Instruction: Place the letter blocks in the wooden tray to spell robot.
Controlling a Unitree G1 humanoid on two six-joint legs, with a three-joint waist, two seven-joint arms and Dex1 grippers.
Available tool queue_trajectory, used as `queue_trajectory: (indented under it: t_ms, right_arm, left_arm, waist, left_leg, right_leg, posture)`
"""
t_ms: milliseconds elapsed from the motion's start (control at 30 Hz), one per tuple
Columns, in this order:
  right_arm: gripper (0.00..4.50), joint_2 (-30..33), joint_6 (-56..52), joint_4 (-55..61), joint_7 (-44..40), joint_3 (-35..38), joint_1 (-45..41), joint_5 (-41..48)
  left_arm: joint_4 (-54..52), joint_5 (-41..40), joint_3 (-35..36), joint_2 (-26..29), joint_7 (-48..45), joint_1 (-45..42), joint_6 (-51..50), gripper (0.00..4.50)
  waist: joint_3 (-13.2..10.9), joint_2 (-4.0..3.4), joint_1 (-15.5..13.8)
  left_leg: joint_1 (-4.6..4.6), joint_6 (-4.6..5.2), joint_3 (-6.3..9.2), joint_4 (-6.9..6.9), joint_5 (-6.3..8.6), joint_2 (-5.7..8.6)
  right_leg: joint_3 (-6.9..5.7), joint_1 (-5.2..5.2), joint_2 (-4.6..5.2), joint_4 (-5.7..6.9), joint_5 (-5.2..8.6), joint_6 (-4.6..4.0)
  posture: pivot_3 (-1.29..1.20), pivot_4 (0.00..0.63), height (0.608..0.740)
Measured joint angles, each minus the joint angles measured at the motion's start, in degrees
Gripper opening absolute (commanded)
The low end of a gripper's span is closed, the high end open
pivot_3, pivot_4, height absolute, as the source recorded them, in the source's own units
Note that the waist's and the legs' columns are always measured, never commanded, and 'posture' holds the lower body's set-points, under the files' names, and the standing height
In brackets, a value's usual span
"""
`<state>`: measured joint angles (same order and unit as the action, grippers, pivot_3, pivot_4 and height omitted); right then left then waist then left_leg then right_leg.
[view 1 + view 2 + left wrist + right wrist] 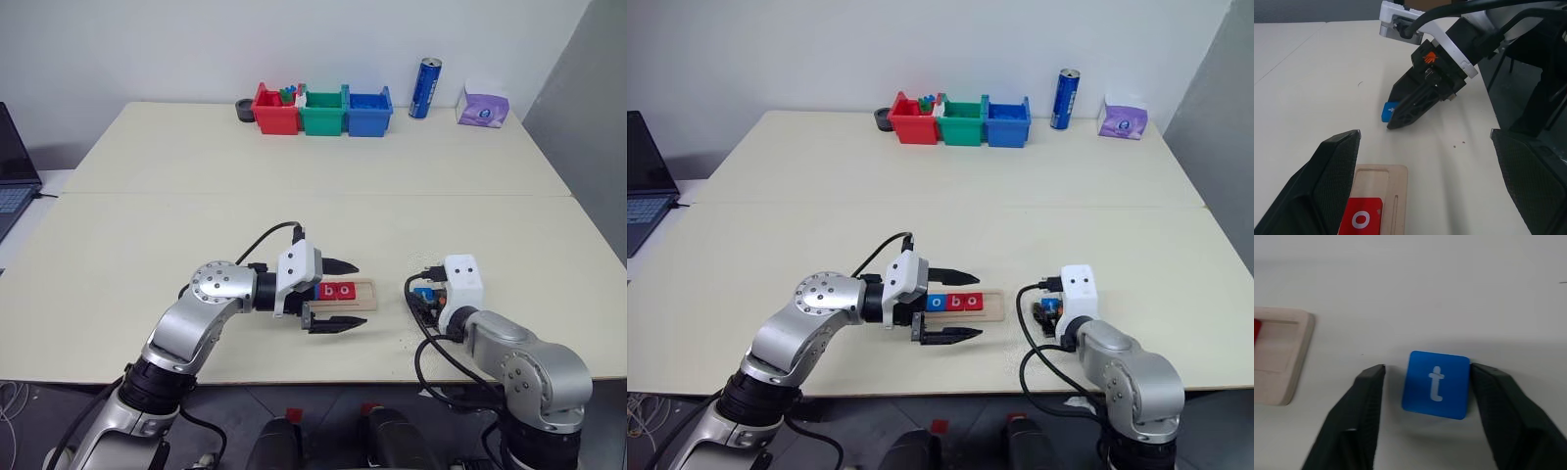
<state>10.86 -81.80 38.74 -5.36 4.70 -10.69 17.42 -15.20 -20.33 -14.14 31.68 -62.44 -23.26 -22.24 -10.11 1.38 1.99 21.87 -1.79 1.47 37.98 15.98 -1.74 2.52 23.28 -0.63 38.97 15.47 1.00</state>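
- Two grippers work low over the near edge of the pale table (294,176), with the wooden tray (991,305) lying between them.
- Left gripper (331,294) points across toward the robot's right, its two black fingers spread wide around the tray's left part (nothing is held between them).
- Tray's groove holds letter blocks: a blue "o" tile (937,303), then a red "b" tile (954,302) and a red "o" tile (971,302); whatever sits further left is hidden behind the left gripper.
- Rightmost slot of the tray shows bare wood.
- Right gripper (1425,382) angles down at the table just to the right of the tray.
- Blue "t" tile (1436,384) lies flat on the table between the right gripper's fingers; one finger seems to touch its edge, the other stands off with a gap, so the jaws are parted and not clamped.
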Motion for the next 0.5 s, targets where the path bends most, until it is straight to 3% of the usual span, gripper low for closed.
queue_trajectory:
  t_ms: [67,233,367,500]
  right_arm:
    - [4.45,4.17,0.00,-0.06,-3.53,-0.49,-1.00,1.86]
    - [4.45,11.66,3.69,-1.70,-12.65,2.33,-10.66,6.61]
    - [4.45,23.91,21.65,-9.51,-29.88,1.47,-12.92,8.19]
    - [4.45,30.60,43.53,-20.50,-44.31,-4.11,-8.68,3.84]
  left_arm:
    - [0.05,0.00,0.04,0.03,0.11,0.00,0.02,4.50]
    - [0.26,0.00,0.07,-0.04,0.28,-0.11,0.20,4.50]
    - [1.62,0.01,0.42,-0.27,-0.15,-0.67,0.49,4.50]
    - [2.63,0.05,0.37,-0.56,-0.80,-1.89,1.21,4.50]
  waist:
    - [-0.02,0.00,-0.02]
    - [-0.09,-0.05,-0.02]
    - [-0.13,0.03,-0.38]
    - [-0.16,0.09,-0.38]
  left_leg:
    - [0.01,0.00,-0.03,0.00,0.00,0.03]
    - [0.05,0.01,-0.03,-0.01,0.00,0.05]
    - [0.13,0.03,0.00,-0.01,0.01,0.06]
    - [0.19,0.04,-0.06,-0.02,0.03,0.08]
  right_leg:
    - [-0.02,0.01,0.02,0.00,0.00,0.00]
    - [-0.09,0.05,0.00,-0.03,0.00,0.00]
    - [-0.15,0.02,0.02,-0.19,0.02,0.04]
    - [-0.11,0.02,0.10,-0.26,0.01,0.02]
  posture:
    - [0.00,0.150,0.740]
    - [0.00,0.150,0.740]
    - [0.00,0.150,0.740]
    - [0.00,0.150,0.740]
